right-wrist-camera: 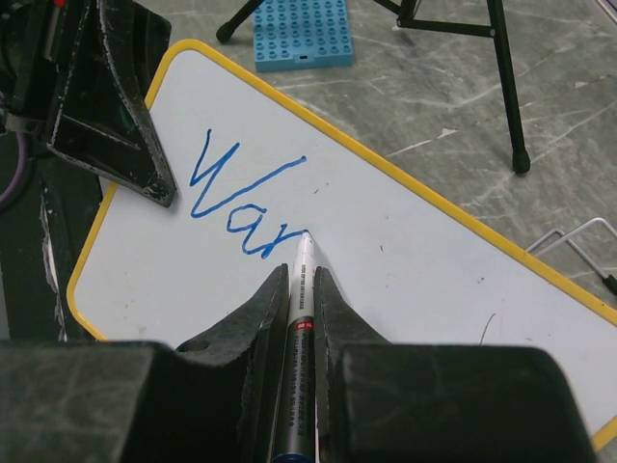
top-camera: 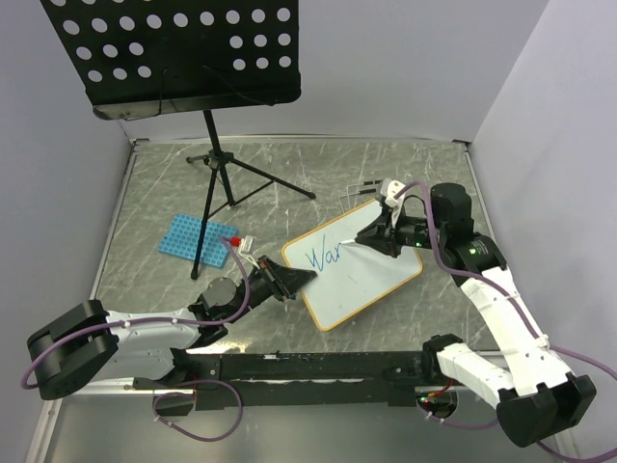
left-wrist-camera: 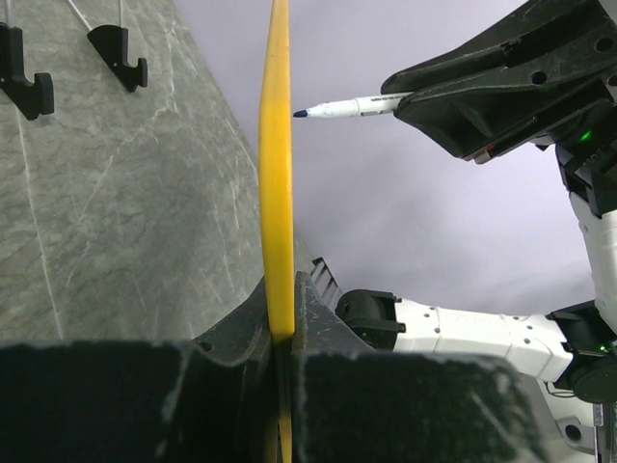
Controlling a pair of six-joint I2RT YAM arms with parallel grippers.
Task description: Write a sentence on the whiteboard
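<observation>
The whiteboard (top-camera: 376, 280), white with a yellow-orange frame, lies tilted at the table's middle. My left gripper (top-camera: 295, 279) is shut on its left edge; in the left wrist view the frame (left-wrist-camera: 277, 174) runs edge-on between the jaws of that gripper (left-wrist-camera: 282, 282). The sentence (right-wrist-camera: 241, 198) reads "War" in blue, also visible from above as the sentence (top-camera: 325, 257). My right gripper (right-wrist-camera: 302, 275) is shut on a white marker (right-wrist-camera: 303, 289), whose tip touches the board at the end of the "r". From above, the right gripper (top-camera: 371, 238) hovers over the board's upper part.
A black perforated music stand (top-camera: 183, 48) on a tripod (top-camera: 227, 178) stands at the back left. A blue perforated rack (top-camera: 196, 237) lies beside its leg. A thin wire holder (top-camera: 362, 188) sits behind the board.
</observation>
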